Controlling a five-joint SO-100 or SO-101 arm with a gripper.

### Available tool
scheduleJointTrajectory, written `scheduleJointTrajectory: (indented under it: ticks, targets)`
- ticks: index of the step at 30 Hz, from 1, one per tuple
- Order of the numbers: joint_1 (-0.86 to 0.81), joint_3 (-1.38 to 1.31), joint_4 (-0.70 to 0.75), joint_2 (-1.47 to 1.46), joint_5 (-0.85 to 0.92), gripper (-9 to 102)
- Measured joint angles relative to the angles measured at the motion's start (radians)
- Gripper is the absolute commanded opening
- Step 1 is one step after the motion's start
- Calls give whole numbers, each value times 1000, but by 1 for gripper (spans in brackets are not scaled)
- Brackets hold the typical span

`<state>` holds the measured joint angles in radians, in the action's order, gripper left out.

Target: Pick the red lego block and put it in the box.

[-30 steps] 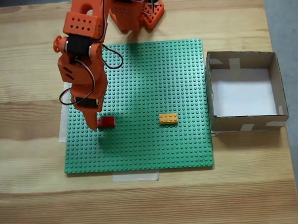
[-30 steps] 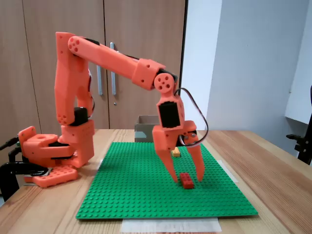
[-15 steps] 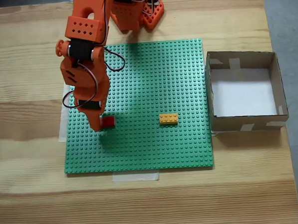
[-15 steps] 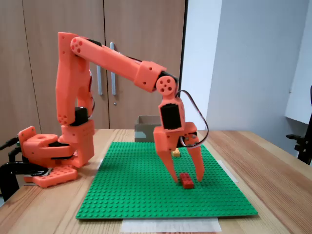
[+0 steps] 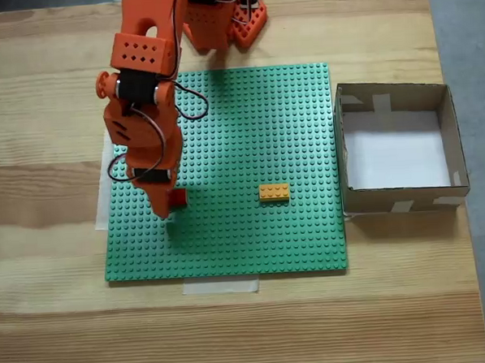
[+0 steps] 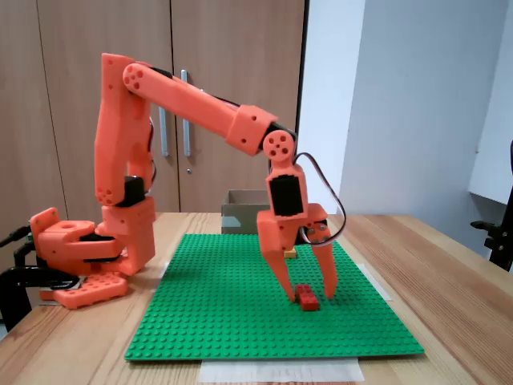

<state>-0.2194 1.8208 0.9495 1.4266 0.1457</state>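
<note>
In the side fixed view, the red lego block [image 6: 306, 297] lies on the green baseplate [image 6: 240, 321], between the two spread fingers of the hand [image 6: 311, 298], which stands open with tips at plate level on either side. Farther back sits the orange-yellow brick [image 6: 289, 252], then the box [image 6: 240, 210] on the desk [image 6: 449, 273].

End effector [image 6: 309, 296] down, fingers apart.
</note>
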Motion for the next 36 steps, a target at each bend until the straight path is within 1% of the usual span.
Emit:
scheduleJointTrajectory:
  ticks: [25,36]
  targets:
    - [14,-8,-5,-25,14,21]
    - [20,-26,37,-31,15,21]
